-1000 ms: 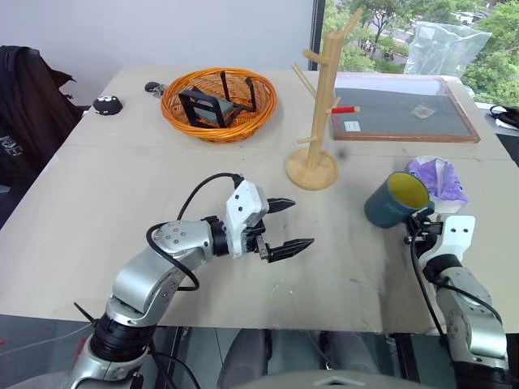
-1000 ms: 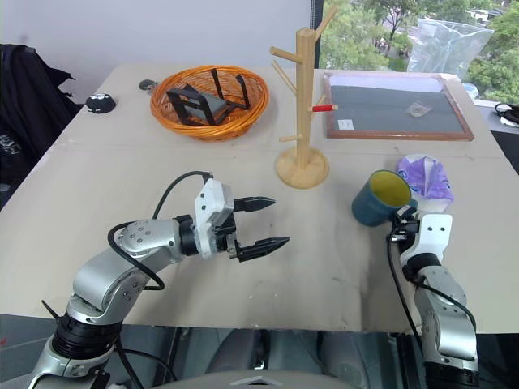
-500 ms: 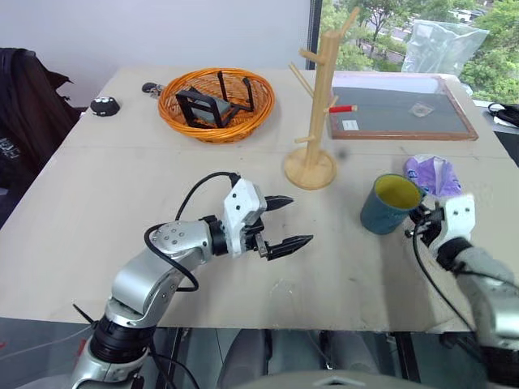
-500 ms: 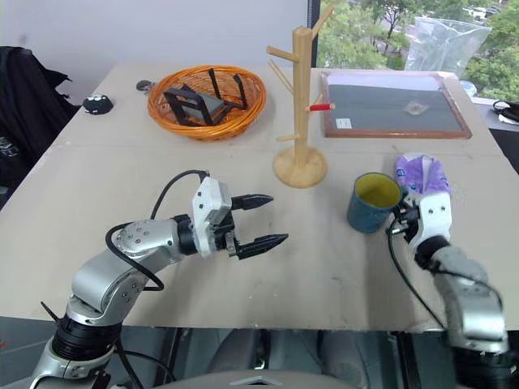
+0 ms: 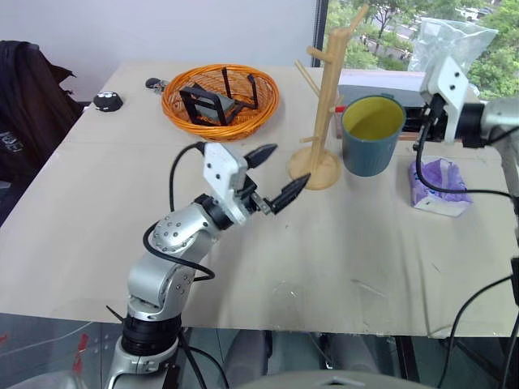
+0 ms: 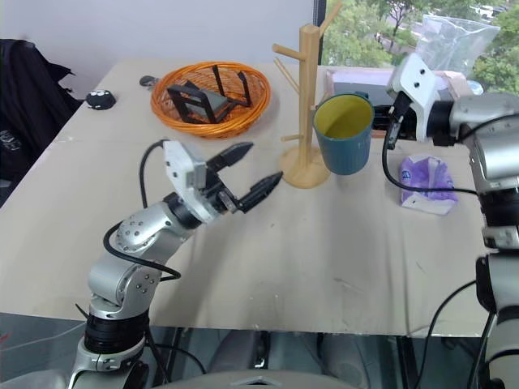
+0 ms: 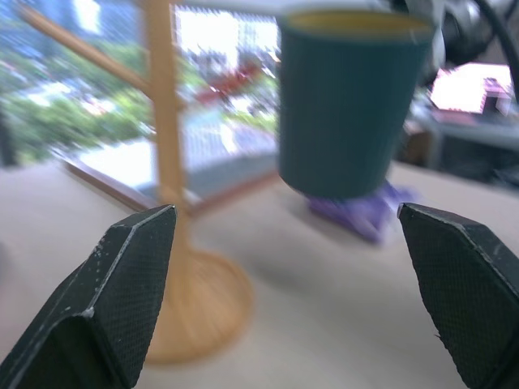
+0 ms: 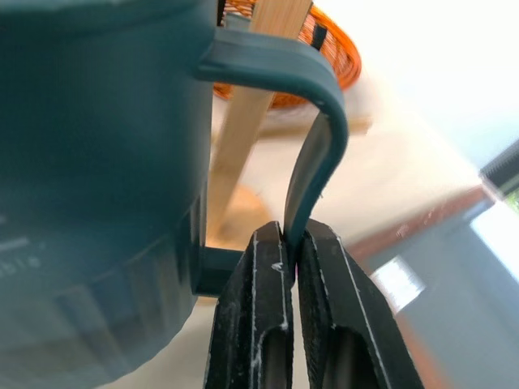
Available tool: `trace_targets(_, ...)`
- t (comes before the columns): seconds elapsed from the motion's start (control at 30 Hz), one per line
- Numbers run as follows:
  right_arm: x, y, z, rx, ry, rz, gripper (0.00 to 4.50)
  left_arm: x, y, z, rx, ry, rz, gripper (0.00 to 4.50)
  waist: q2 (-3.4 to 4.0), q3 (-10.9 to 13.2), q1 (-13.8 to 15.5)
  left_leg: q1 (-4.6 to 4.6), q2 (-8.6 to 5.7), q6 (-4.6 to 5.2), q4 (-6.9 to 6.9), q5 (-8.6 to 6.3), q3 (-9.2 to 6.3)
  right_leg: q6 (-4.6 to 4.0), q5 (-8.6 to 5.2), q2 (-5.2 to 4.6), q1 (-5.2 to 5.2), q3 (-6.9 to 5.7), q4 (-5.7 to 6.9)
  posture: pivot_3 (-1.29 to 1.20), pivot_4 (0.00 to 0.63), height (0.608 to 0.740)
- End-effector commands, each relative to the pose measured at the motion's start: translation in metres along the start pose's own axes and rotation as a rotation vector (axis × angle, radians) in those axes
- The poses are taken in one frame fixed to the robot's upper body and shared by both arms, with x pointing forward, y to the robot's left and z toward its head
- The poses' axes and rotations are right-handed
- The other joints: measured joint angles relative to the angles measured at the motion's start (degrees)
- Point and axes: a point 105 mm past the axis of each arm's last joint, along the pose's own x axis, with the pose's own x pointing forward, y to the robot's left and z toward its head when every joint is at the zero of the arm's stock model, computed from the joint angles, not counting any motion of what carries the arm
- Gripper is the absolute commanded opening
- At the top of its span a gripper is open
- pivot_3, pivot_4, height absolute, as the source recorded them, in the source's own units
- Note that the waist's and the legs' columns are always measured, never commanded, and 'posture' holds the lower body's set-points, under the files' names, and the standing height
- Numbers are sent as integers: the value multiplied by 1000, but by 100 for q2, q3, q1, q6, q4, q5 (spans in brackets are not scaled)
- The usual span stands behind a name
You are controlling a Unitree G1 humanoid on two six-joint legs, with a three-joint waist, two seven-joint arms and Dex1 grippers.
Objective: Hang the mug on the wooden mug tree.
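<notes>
The teal mug [image 5: 372, 134] with a yellow inside hangs upright in the air just right of the wooden mug tree [image 5: 324, 113], mouth up. My right gripper [image 8: 293, 251] is shut on the mug's loop handle [image 8: 312, 138]; it comes in from the right [image 5: 415, 121]. The tree stands on its round base [image 5: 315, 171] at the table's middle, its pegs bare. My left gripper [image 5: 277, 173] is open, held above the table left of the tree's base, its fingers [image 7: 122, 292] pointing toward the tree and the mug [image 7: 345, 105].
An orange wicker basket [image 5: 220, 101] with black stands in it sits at the back left. A framed dark board [image 6: 357, 81] lies behind the mug. A purple packet [image 5: 436, 183] rests at the right. Small dark items [image 5: 106, 101] lie at the far left.
My right arm has lifted the mug off the table and carried it up and left, close to the tree. My left gripper has risen and tilted upward, still open.
</notes>
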Motion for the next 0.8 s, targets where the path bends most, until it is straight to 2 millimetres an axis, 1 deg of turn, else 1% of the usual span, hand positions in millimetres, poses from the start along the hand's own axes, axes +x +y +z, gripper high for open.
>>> trace_targets(0.03, 4, -5, 5, -77, 23, 90, 72, -1, -4, 22, 70, -87, 34, 4500, 0, 1, -15, -3, 0, -1, 0, 0, 1, 0, 0, -1, -3, 0, 1, 0, 150, 737)
trace_targets(0.1, 9, -8, 6, -95, 41, 125, 72, -1, -4, 25, 79, -104, 60, 4500, 1, 1, -40, -25, -6, -2, 0, 1, 11, 2, 1, -14, -29, 4, 5, 0, 150, 737)
trace_targets(0.2, 14, -12, 9, -120, 45, 153, 72, 0, -5, 29, 90, -124, 91, 4500, 1, 1, -41, -27, -7, -2, 1, 1, 15, 3, 1, -20, -38, 4, 7, 0, 150, 737)
trace_targets(0.3, 19, -15, 20, -140, 13, 170, 72, 0, -10, 27, 85, -125, 87, 4500, 1, 1, -35, -27, -7, -3, 1, 2, 13, 2, 1, -20, -38, 2, 10, 0, 150, 737)
trace_targets(0.43, 20, -15, 30, -164, -13, 190, 72, -1, -10, 27, 78, -128, 91, 4500, 1, 1, -14, -27, -8, -4, 4, 2, 11, 2, 1, -21, -38, 0, 12, 0, 150, 737)
trace_targets(0.57, 20, -12, 33, -202, 5, 218, 72, 1, -11, 25, 68, -131, 80, 4500, 1, 1, -21, -28, -11, -4, 4, 2, 12, 2, 1, -26, -38, 0, 12, 0, 150, 737)
trace_targets(0.7, 24, -13, 34, -211, 34, 204, 72, 3, -10, 25, 64, -139, 78, 4500, 2, 1, -26, -28, -12, -4, 3, 2, 12, 2, 1, -25, -39, 0, 13, 0, 150, 737)
trace_targets(0.8, 28, -16, 42, -216, 12, 173, 72, 4, -9, 25, 62, -140, 76, 4500, 2, 1, -29, -27, -13, -4, 5, 2, 13, 2, 1, -25, -39, 0, 13, 0, 150, 737)
